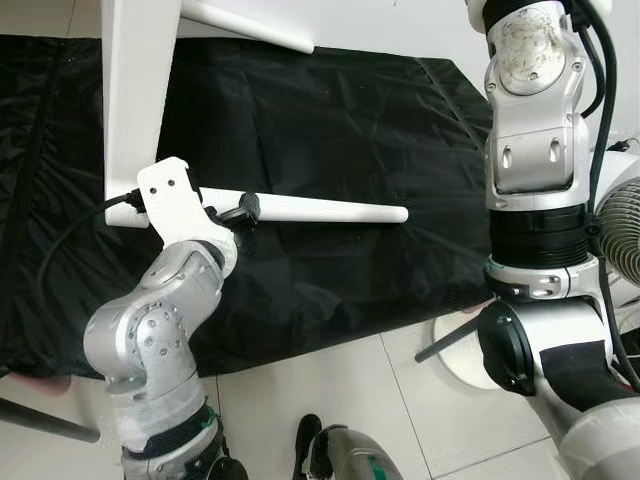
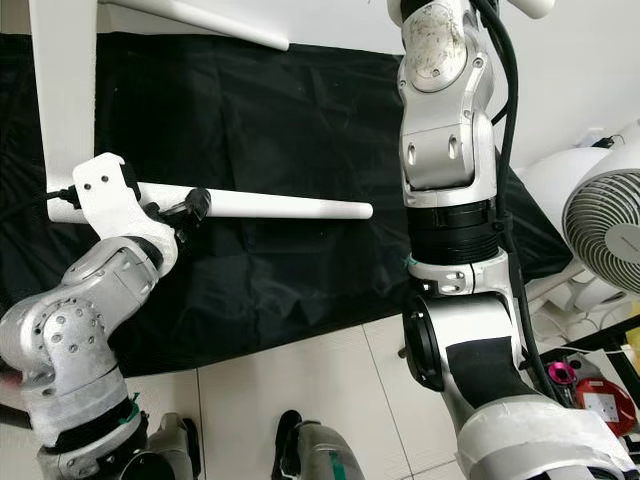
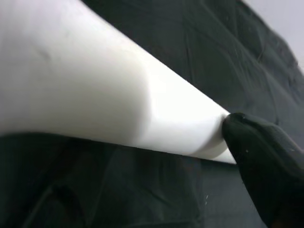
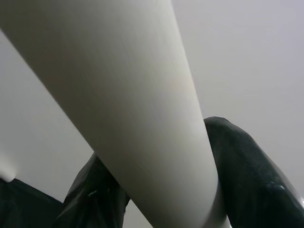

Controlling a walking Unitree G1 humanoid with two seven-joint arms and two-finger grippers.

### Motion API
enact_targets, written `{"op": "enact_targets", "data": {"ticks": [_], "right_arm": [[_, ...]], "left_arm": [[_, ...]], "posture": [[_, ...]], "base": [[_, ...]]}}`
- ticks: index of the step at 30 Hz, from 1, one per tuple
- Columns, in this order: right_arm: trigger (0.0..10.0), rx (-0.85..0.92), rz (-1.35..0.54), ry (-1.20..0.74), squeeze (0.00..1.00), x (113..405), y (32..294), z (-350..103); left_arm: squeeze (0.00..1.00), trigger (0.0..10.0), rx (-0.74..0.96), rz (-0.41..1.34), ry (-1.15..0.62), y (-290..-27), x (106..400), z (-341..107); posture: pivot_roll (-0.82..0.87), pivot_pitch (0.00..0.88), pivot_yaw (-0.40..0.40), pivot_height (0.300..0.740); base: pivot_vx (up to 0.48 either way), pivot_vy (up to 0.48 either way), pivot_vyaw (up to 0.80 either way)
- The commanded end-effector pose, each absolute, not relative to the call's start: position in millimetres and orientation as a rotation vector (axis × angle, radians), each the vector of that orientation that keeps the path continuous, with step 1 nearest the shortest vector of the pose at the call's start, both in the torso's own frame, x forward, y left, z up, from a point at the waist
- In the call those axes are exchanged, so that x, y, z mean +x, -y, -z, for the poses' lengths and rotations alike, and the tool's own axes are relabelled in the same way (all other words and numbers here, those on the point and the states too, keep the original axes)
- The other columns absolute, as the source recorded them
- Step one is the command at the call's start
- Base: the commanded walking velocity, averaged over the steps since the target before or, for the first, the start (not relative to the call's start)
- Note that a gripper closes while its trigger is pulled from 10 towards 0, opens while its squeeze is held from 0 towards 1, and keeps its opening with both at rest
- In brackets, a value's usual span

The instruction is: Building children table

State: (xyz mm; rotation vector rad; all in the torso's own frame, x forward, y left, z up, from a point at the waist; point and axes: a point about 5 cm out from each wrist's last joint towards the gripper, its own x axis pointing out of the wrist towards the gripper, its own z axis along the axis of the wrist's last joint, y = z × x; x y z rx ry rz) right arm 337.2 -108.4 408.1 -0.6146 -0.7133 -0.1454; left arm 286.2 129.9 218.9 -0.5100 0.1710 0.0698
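My left gripper (image 1: 243, 212) is closed around a white table leg (image 1: 320, 209) near its root, one black fingertip (image 3: 256, 156) pressed against the round wood. That leg sticks out sideways from the white tabletop (image 1: 140, 90), which stands on edge on the black cloth (image 1: 330, 120). My right gripper (image 4: 156, 190) is raised high and has its two fingers on either side of another white leg (image 4: 118, 95). I judge at least two legs (image 1: 250, 25) are already fitted; the one in my right gripper is not yet mounted.
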Motion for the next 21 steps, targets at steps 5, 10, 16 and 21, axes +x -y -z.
{"op": "enact_targets", "data": {"ticks": [5, 10, 16, 21], "right_arm": [[0.0, -0.403, 0.128, 0.787, 0.0, 329, 118, -431], [0.0, -0.422, 0.125, 0.79, 0.0, 329, 123, -434], [0.0, -0.439, 0.133, 0.789, 0.0, 329, 132, -437], [0.0, -0.45, 0.164, 0.778, 0.0, 327, 149, -437]], "left_arm": [[0.0, 0.0, -0.816, -0.025, -0.095, -84, 292, -250], [0.0, 0.0, -0.884, -0.054, 0.025, -98, 292, -258], [0.0, 0.0, -0.879, -0.116, 0.145, -116, 290, -269], [0.0, 0.0, -0.821, -0.105, 0.271, -131, 289, -292]], "posture": [[-0.06, 0.129, -0.116, 0.74], [-0.07, 0.133, -0.113, 0.74], [-0.08, 0.139, -0.107, 0.74], [-0.06, 0.138, -0.107, 0.74]], "base": [[0.0, 0.0, 0.0], [0.0, 0.0, 0.0], [0.0, 0.0, 0.0], [0.0, 0.0, 0.0]]}}
